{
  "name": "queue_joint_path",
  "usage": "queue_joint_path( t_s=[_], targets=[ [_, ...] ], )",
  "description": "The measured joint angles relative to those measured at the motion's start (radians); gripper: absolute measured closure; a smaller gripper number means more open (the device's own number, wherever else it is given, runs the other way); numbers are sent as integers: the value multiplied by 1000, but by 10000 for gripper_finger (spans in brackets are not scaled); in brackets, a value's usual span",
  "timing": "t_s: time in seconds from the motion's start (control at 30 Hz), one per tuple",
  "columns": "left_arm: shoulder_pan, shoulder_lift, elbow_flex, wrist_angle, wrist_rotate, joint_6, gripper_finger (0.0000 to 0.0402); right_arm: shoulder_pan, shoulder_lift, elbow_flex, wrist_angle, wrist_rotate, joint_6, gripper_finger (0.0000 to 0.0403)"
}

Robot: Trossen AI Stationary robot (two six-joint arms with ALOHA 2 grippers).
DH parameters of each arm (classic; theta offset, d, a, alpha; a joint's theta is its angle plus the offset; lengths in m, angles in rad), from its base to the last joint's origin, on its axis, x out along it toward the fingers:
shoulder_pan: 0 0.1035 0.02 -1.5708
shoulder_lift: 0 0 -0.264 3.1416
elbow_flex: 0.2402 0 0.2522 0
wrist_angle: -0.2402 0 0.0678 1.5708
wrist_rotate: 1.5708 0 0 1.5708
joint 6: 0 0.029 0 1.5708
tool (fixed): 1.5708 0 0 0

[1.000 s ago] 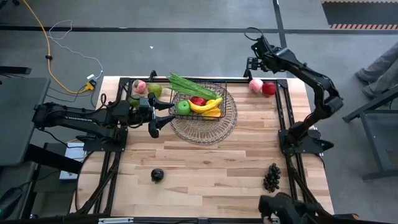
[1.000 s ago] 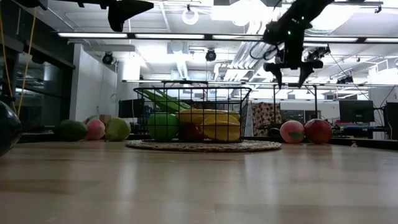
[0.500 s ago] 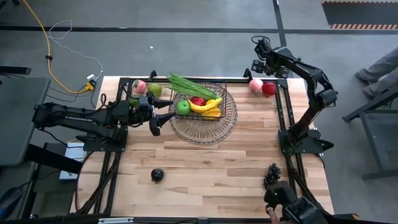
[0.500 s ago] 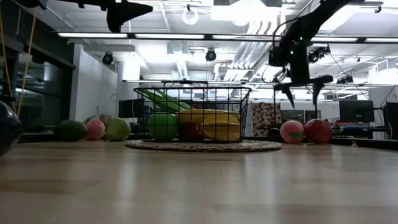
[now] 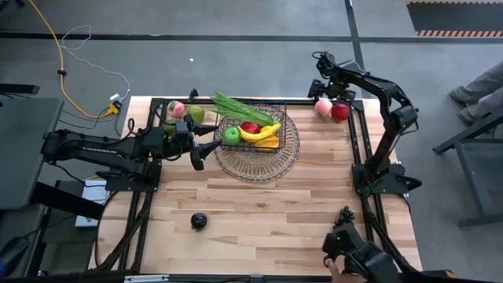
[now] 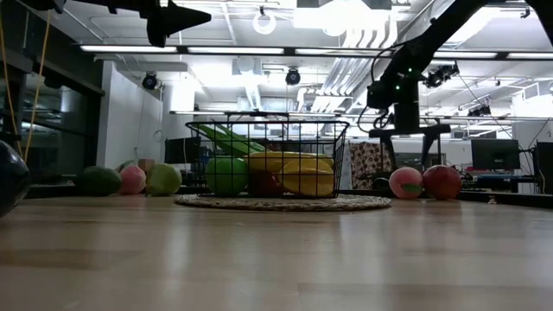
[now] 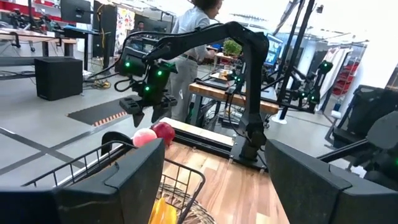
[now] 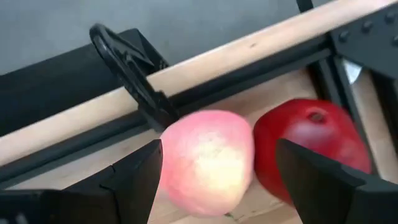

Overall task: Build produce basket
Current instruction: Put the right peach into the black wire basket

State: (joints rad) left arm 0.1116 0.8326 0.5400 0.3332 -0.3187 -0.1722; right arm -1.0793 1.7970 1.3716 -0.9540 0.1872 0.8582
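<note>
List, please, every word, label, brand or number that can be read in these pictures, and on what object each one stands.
On the left arm: a line of pale lettering along its link, too small to read.
On the basket, the produce, the table and the right arm: no text visible.
Room behind, low view and left wrist view: no sign or screen can be read.

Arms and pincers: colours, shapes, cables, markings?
Both arms are dark, jointed link chains. The left arm's long link carries pale lettering, too small to read. The right arm shows green indicator lights and a dark looped cable near its wrist. The left pincer and right pincer each have two dark, blunt fingers.
</note>
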Motion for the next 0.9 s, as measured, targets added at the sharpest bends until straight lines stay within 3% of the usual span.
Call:
queue_joint_path(
  t_s=[0.9],
  targets=[
    [0,0,0,0,0,-7,135,48,92,3,-50,-50,73,111]
  ],
)
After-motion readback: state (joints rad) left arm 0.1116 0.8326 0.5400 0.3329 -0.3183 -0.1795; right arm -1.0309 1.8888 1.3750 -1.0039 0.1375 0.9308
